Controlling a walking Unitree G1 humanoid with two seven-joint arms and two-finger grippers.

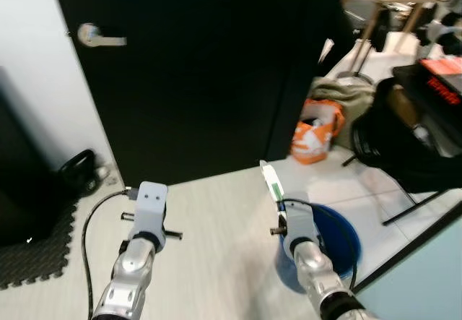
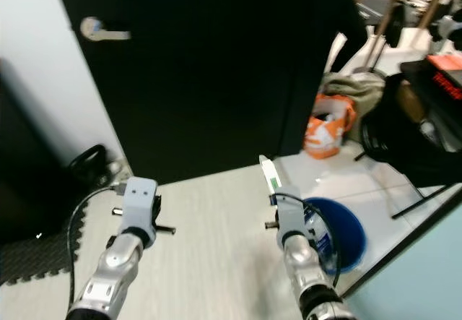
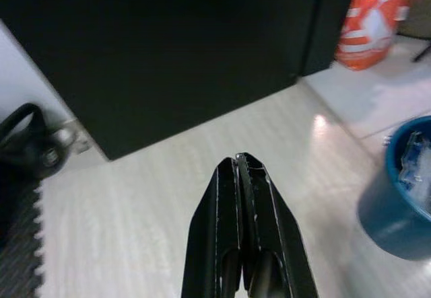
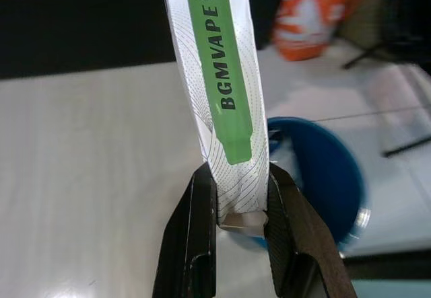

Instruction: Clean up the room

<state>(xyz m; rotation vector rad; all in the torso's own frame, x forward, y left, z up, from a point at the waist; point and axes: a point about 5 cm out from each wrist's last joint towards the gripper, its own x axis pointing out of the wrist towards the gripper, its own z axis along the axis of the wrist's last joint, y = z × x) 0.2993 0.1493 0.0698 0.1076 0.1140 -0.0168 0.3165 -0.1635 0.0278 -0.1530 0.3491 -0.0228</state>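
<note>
Right gripper [image 4: 241, 204] grasping the white-green box [image 4: 219, 76]!
Blue bucket [image 1: 339, 240] at four o'clock; left gripper [image 3: 244, 177] jaws clenched, empty.

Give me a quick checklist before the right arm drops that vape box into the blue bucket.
1. Grip: right gripper shut on the white and green cardboard vape box, clamped at its lower end: ok.
2. Target: round blue plastic bucket on the floor at the robot's right, already holding some litter: ok.
3. Alignment: the box points up and sits off to the bucket's left, not over the opening: not ok.
4. Left gripper shut, holding nothing, away from the bucket: ok.
5. Room left in the bucket: cannot tell.
</note>
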